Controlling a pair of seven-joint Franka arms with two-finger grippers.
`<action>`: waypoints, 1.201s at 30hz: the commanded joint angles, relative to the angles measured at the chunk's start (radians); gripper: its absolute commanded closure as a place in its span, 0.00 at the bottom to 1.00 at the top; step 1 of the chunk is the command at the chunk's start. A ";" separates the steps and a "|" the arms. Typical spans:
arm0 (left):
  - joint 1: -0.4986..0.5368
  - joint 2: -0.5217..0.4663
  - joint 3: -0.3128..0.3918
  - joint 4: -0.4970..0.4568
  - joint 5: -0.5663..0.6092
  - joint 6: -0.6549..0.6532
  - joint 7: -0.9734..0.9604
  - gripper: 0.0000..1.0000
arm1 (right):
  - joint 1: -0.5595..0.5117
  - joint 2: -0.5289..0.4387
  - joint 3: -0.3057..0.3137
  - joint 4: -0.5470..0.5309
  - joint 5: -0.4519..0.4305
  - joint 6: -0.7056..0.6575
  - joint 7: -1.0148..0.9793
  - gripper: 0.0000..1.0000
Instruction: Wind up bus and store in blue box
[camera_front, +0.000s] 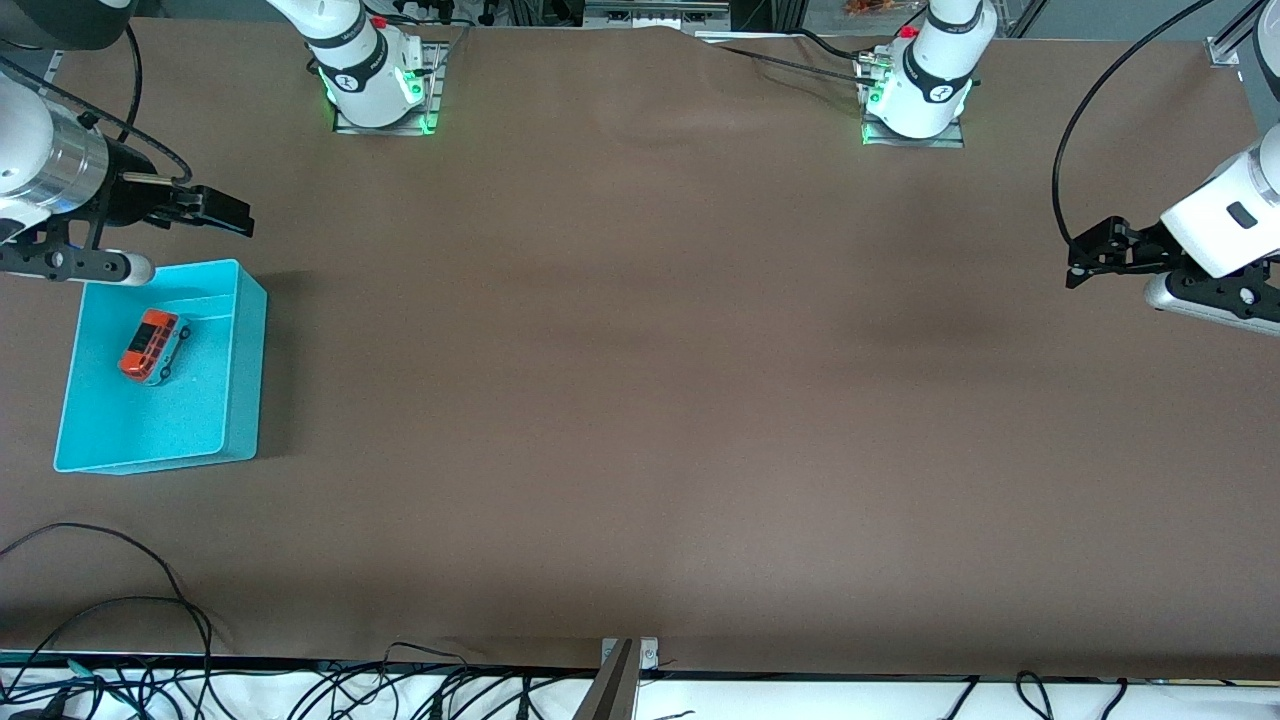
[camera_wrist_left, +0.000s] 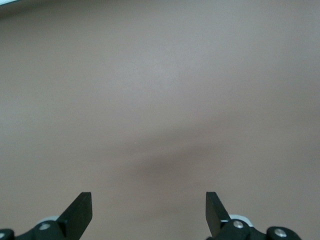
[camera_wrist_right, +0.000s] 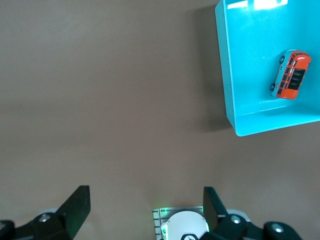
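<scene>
One bus (camera_front: 153, 346) is counted, orange-red with a dark roof. One blue box (camera_front: 240, 380) is counted, a turquoise bin. Two robot arms are seen, each with one gripper: one left gripper (camera_front: 1090, 255) and one right gripper (camera_front: 215, 210), so two grippers in total. Two fingers (camera_wrist_left: 77, 212) are shown per gripper in each wrist view, four overall. Two arm bases (camera_front: 380, 95) with green lights are counted along the table edge. One table (camera_front: 640, 400) with one brown cover is seen. Several loose cables (camera_front: 120, 610) are seen at the table's near edge; exact number cannot be told.
</scene>
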 joint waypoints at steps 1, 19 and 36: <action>-0.001 0.020 -0.005 0.049 0.027 -0.027 0.001 0.00 | -0.006 -0.002 0.019 -0.002 -0.039 -0.009 0.015 0.00; 0.000 0.022 -0.005 0.051 0.028 -0.029 0.001 0.00 | -0.017 -0.024 -0.053 -0.033 0.013 0.096 -0.192 0.00; 0.000 0.022 -0.005 0.051 0.027 -0.029 0.001 0.00 | -0.017 -0.053 -0.094 -0.048 0.027 0.083 -0.233 0.00</action>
